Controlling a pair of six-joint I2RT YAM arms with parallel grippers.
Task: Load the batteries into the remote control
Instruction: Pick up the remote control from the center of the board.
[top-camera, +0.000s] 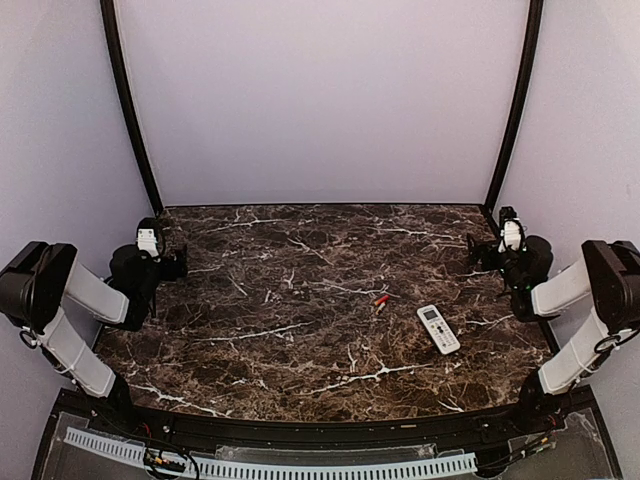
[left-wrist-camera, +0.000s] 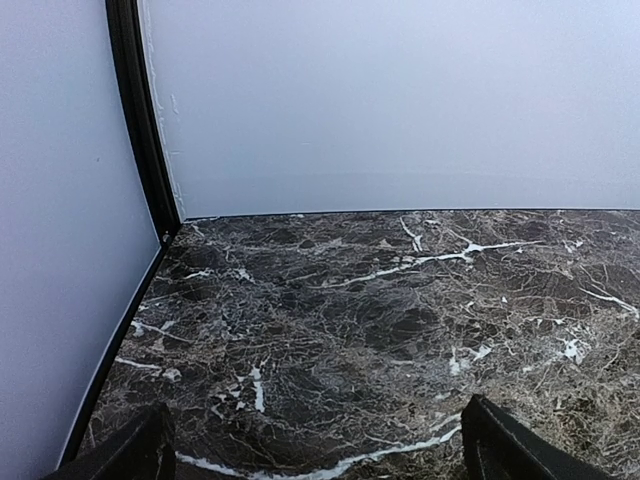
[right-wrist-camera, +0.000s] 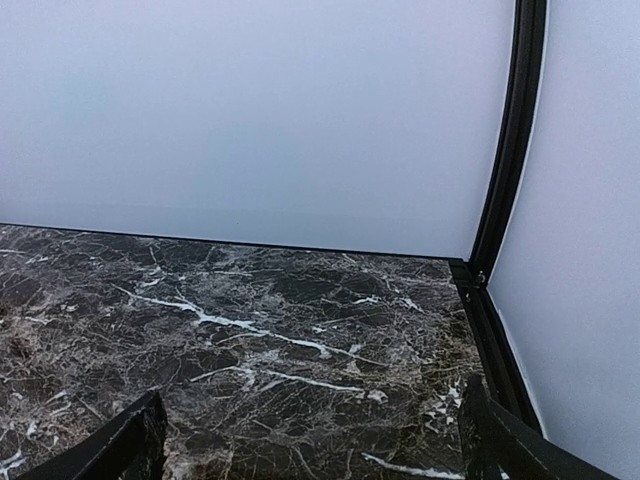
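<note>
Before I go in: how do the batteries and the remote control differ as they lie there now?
The batteries are tiny and red, too small to count; the remote control is white and far longer. The batteries slant toward the far right, the remote control toward the far left, buttons up. Both lie on the table, right of centre, apart.

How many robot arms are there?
2. The left arm is folded up at the left side of the table. The right arm is folded up at the right side. No others show, and none seems hidden.
</note>
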